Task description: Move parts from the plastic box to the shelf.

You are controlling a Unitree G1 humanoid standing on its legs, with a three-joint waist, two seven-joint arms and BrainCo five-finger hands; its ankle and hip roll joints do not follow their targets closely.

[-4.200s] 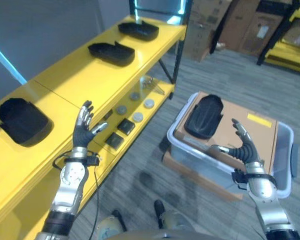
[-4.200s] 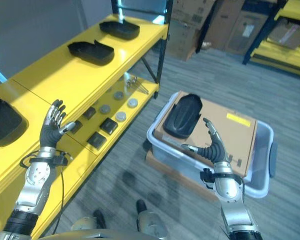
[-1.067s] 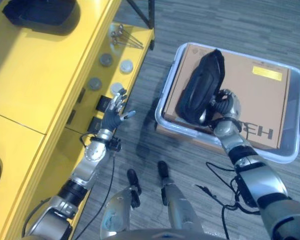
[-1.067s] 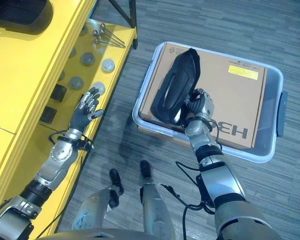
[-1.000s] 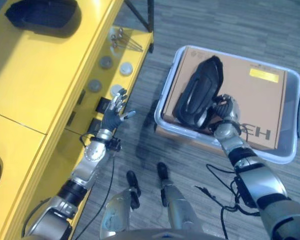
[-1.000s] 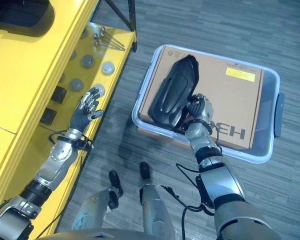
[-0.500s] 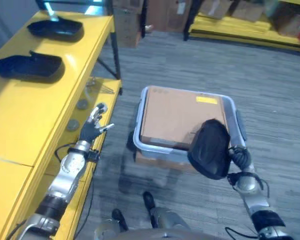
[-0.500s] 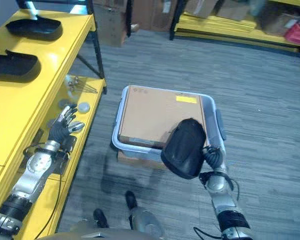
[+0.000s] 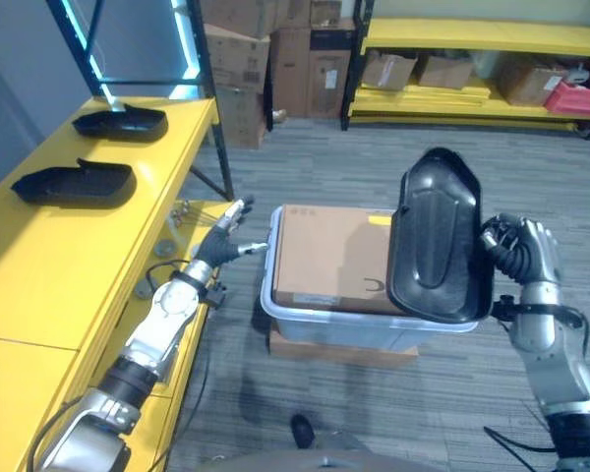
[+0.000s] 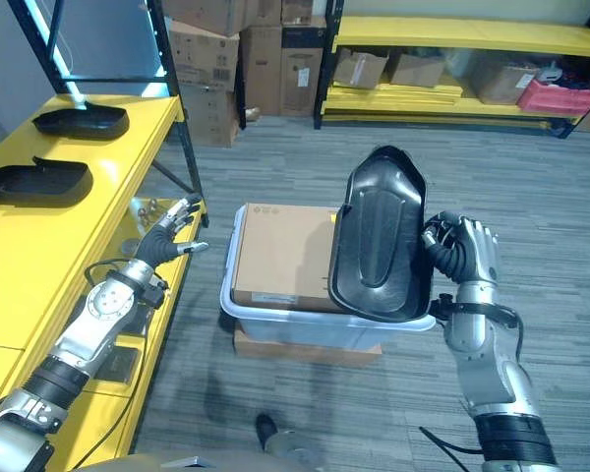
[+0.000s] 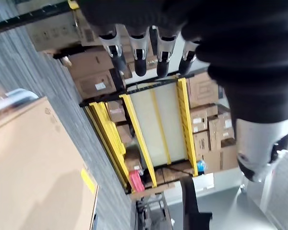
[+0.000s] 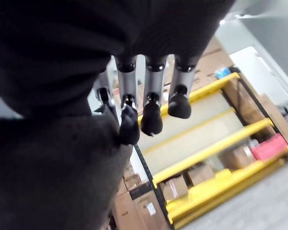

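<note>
— From the left eye view, what's it got?

— The right hand (image 9: 524,258) has its fingers curled round the edge of a black part (image 9: 437,238), holding it upright, hollow side toward the robot, above the box (image 9: 369,326). I'd guess upright keeps it clear of the carton (image 9: 324,258) lying in the box.

— And the other hand?

— The left hand (image 9: 224,234) hangs between the shelf (image 9: 39,265) and the box, fingers straight and spread, holding nothing. Looks like it's waiting, or helping balance.

— Right eye view, anything new?

— Same scene. Two more parts (image 10: 34,180) lie on the shelf's top, well apart, hollow side up. There's bare yellow nearer the robot, probably where this one goes. Small pieces sit on the lower level (image 10: 149,224).

— Left wrist view?

— Fingers (image 11: 137,52) straight, side by side, nothing in them. The carton is past them.

— Right wrist?

— Fingers (image 12: 151,112) bent over the dark part, which covers the lower left, so the grip seems firm. Far yellow racks (image 12: 206,153) lie beyond.
</note>
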